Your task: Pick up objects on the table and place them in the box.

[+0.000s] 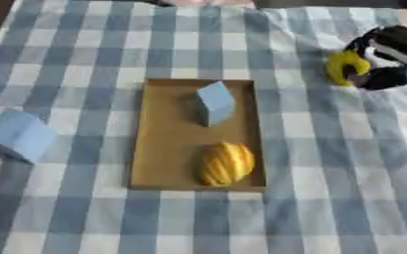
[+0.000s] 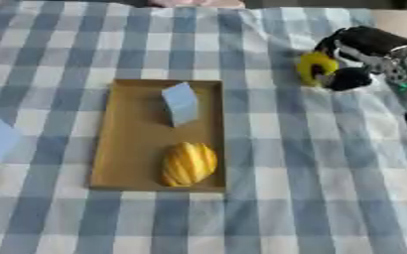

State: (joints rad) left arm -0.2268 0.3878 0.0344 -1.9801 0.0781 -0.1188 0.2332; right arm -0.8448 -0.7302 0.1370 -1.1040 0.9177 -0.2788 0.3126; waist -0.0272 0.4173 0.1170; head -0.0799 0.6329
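A shallow brown cardboard box (image 1: pixel 159 134) lies in the middle of the checked cloth. Inside it stand a light blue block (image 1: pixel 214 102) at the back and a yellow ribbed fruit-like object (image 1: pixel 225 163) at the front. At the far right my right hand (image 2: pixel 356 59) has its black fingers curled round a small yellow object (image 2: pixel 314 66), just above or on the cloth; I cannot tell which. A second light blue block (image 1: pixel 18 135) sits on the cloth left of the box. My left hand does not show.
The blue-and-white checked tablecloth (image 1: pixel 328 198) covers most of the table. Open cloth lies in front of the box and between the box and my right hand. The table's far edge runs along the top.
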